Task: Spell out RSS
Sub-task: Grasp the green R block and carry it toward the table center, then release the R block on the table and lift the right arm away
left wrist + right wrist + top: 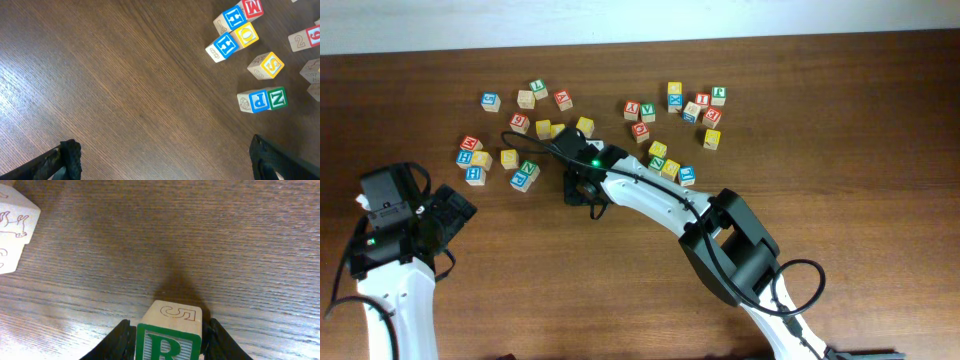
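placement: right gripper (169, 332) straddles r cube (170, 322), pinch or loose unclear; lift straight off, no nudge. left gripper (164, 150) spread wide.

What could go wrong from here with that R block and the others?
The R block sits between the right jaws; lifting off unevenly could drag or tip it. The yellow S block lies close to the P and N blocks, so reaching for it might bump them. The right arm passes beside loose blocks and could scatter them.
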Available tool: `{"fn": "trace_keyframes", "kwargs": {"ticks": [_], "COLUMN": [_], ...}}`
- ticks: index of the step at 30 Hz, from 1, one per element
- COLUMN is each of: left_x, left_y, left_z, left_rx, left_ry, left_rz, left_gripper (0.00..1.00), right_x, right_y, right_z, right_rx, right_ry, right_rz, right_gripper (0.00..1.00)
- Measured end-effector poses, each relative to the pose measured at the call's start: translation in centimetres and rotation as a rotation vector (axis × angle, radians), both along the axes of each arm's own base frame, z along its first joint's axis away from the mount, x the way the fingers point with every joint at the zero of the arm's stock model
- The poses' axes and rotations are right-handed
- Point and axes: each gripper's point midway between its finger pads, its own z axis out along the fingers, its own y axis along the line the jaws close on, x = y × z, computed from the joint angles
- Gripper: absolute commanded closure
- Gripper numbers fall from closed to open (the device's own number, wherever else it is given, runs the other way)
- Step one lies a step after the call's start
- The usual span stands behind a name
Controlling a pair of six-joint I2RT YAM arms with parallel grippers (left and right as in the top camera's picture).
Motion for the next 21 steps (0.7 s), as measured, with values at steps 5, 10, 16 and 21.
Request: {"fn": "trace_keyframes", "kwargs": {"ticks": [5,10,16,21], "left_x": [0.0,0.0,0.0,0.0], "left_y": [0.0,0.0,0.0,0.0], "left_z": [0.0,0.0,0.0,0.0], "left_rx": [0.0,0.0,0.0,0.0], "left_ry": [0.0,0.0,0.001,0.0], "left_rz": [0.0,0.0,0.0,0.0], "left_gripper": [0.01,0.01,0.01,0.01], "right_x": [-0.6,0.3,3.6,7.4], "right_y": [-0.3,-1.0,-3.9,-5.8], "right_z": [0.5,4.7,9.4,10.6], "right_rx": [-0.019,-0.055,-0.037,0.034], "right_ry": [0.032,0.025,0.0,-0.045], "right_rz": [0.003,0.009,-0.058,-0.12], "right_gripper": [0.56,0.53,0.39,0.02]}}
